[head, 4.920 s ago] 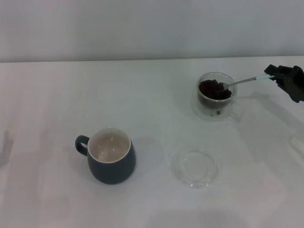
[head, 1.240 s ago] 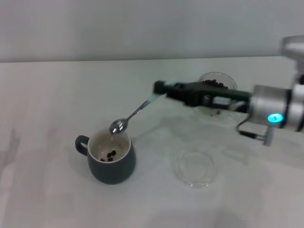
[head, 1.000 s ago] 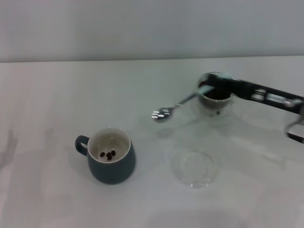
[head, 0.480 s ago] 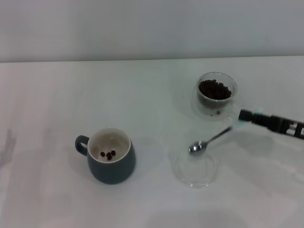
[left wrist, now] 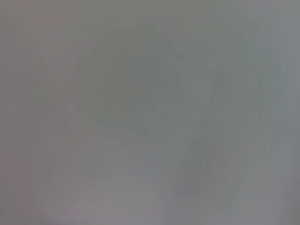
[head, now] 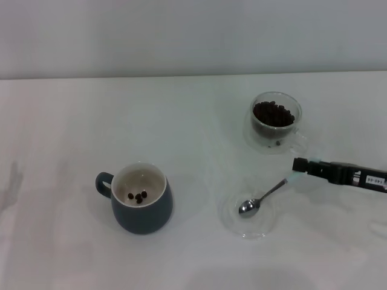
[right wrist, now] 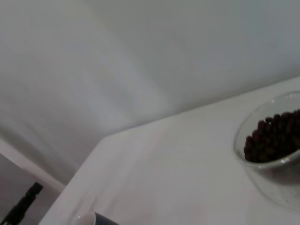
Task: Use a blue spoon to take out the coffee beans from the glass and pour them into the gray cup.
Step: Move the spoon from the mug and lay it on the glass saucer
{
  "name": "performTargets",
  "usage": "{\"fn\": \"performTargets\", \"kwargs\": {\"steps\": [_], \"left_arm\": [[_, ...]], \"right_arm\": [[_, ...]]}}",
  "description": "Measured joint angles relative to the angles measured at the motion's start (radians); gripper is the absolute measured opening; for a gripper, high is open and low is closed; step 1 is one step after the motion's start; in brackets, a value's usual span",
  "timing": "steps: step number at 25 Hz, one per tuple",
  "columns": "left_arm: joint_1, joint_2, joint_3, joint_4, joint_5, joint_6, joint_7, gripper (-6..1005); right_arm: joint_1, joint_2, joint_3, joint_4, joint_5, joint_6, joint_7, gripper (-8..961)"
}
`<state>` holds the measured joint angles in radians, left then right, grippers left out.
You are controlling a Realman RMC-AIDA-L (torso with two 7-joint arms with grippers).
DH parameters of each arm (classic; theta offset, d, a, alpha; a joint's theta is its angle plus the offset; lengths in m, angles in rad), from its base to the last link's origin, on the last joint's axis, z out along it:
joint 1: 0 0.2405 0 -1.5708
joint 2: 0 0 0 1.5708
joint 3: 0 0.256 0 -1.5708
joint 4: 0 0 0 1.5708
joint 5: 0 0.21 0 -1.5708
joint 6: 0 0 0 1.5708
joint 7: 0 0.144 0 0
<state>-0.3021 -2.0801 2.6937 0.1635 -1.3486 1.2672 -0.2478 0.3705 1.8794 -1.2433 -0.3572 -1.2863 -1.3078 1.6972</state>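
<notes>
The right gripper (head: 297,171), fingers pinching the blue spoon (head: 263,198) by its handle, rests the bowl on a clear glass saucer (head: 228,219) near the glass (head: 276,124).

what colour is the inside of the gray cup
Cream-white inside the gray cup, with a few dark coffee beans at the bottom; head view shows it best.

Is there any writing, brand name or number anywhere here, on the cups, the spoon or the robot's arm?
Right gripper: a small white sticker with dark print sits on the black arm behind it, too small to read.
Gray cup: no text.
Glass: no text.
Blue spoon: no text.
Clear saucer: no text.
Left wrist view: nothing to read.
</notes>
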Motion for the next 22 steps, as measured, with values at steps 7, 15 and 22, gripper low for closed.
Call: {"fn": "performTargets", "kwargs": {"steps": [7,15,22], "left_arm": [[-0.003,0.000,-0.002,-0.001,0.000,-0.002,0.000,787],[-0.009,0.000,0.000,-0.001,0.003,-0.002,-0.002,787],[-0.009,0.000,-0.002,-0.001,0.002,-0.001,-0.003,787]], "right_arm": [[0.013,0.026,-0.001,0.020,-0.026,0.009,0.004,179],[0.022,0.041,0.000,0.023,-0.052,0.040,0.003,180],[0.025,0.049,0.003,0.017,-0.058,0.079,-0.040,181]]}}
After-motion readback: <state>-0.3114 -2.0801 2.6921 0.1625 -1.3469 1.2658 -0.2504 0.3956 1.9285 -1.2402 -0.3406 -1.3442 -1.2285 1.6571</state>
